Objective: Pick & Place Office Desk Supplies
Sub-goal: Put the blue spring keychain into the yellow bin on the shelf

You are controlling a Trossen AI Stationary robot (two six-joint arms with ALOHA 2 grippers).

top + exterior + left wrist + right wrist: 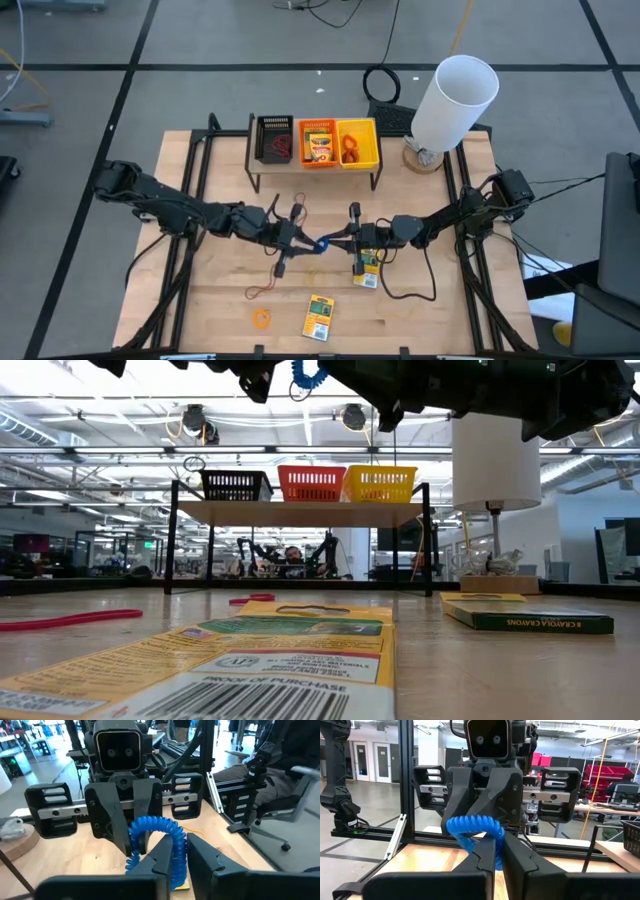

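Closest to the low camera lies a yellow pack (270,660) with its barcode end forward, flat on the bench (420,310); a second pack (525,615) sits farther back at about three o'clock, and a red band (60,621) lies off at nine o'clock. Above the middle of the bench I hold a blue coiled band (322,243) between both arms: my left claw (300,241) and my right claw (340,240) meet tip to tip on it, well clear of the wood. From the right wrist, my right claw's fingers (512,857) are pressed together on the blue coil, while the left claw, seen from its own wrist, has fingers (162,857) that look to be just parting around the loop (I judge this a handover in progress, left giving to right). To do it well, I should keep the right grip firm and steady, let the left fingers spread fully before either arm draws away, and back the left arm straight out so the springy coil does not snag or flick loose. At twelve o'clock stand the black bin (274,139), orange bin (318,144) and yellow bin (357,143).
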